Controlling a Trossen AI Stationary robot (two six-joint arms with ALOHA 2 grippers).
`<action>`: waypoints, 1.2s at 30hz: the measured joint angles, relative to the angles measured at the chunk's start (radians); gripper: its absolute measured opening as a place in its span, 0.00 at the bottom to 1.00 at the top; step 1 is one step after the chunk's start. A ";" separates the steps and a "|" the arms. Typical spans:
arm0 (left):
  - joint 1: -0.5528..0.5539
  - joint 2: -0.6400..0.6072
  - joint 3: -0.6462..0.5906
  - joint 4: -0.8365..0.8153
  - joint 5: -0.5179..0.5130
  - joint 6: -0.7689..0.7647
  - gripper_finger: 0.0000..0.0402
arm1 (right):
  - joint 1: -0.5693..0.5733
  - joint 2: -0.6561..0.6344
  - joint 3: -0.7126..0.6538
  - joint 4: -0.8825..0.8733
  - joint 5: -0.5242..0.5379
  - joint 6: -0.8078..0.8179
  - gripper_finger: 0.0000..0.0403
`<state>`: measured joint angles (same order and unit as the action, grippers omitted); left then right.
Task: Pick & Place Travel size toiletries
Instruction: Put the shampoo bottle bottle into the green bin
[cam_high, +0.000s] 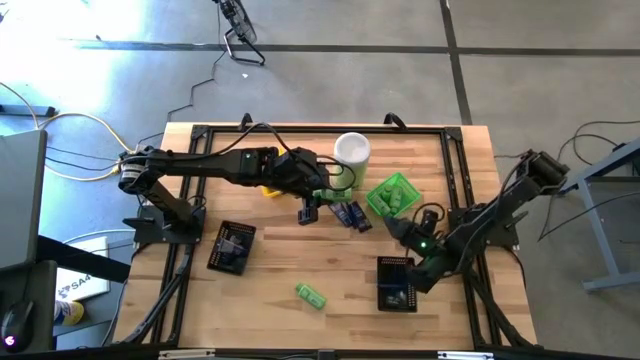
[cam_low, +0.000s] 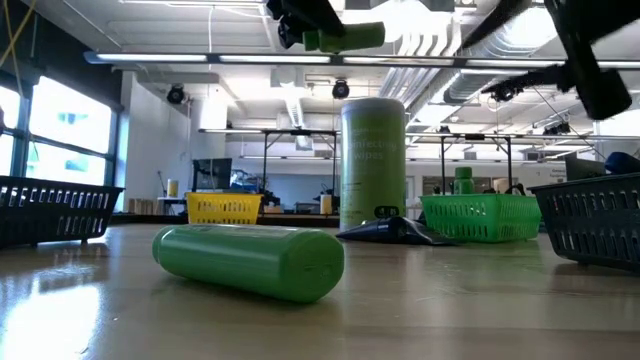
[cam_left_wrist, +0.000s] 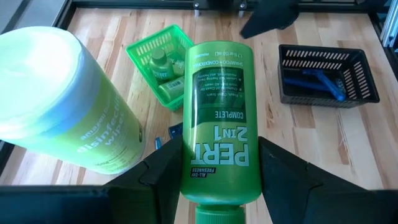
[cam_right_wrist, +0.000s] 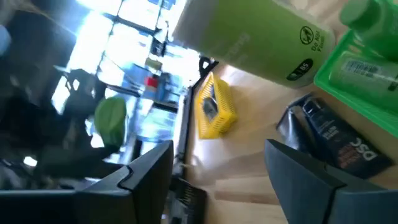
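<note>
My left gripper (cam_left_wrist: 217, 150) is shut on a green shampoo bottle (cam_left_wrist: 214, 118) and holds it in the air beside the tall pale-green canister (cam_high: 352, 150). In the low view the bottle (cam_low: 345, 38) hangs high above the table. My right gripper (cam_high: 396, 227) stands open and empty near the green tray (cam_high: 392, 195), which holds more green bottles. Dark navy packets (cam_high: 350, 215) lie flat on the table in front of the canister. Another green bottle (cam_high: 310, 295) lies on its side near the front edge. My left gripper pinches the bottle's two narrow sides (cam_left_wrist: 186, 168) between its fingers, near the cap end. The bottle lies along the fingers, label up and flat bottom pointing away. It is lifted clear of the table, slanting slightly down.
A yellow tray (cam_high: 270, 190) sits partly under my left arm. One black mesh tray (cam_high: 232, 245) stands at the front left, another (cam_high: 397, 283) at the front right with blue items inside. A green bottle lies between the two black trays.
</note>
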<state>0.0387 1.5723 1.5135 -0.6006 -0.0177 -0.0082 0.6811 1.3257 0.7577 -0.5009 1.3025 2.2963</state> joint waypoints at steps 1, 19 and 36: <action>0.000 0.000 0.000 0.000 0.000 0.000 0.43 | 0.000 -0.020 -0.040 0.061 0.008 -0.013 0.60; 0.000 0.000 0.000 0.000 -0.004 -0.005 0.43 | -0.314 -0.189 -0.381 1.350 -0.637 -1.133 0.60; 0.000 0.000 0.000 -0.003 -0.003 -0.021 0.43 | -0.541 -0.014 -0.294 1.472 -0.999 -1.123 0.60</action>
<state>0.0389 1.5723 1.5135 -0.6041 -0.0212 -0.0296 0.1396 1.3112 0.4642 0.9707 0.3037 1.1730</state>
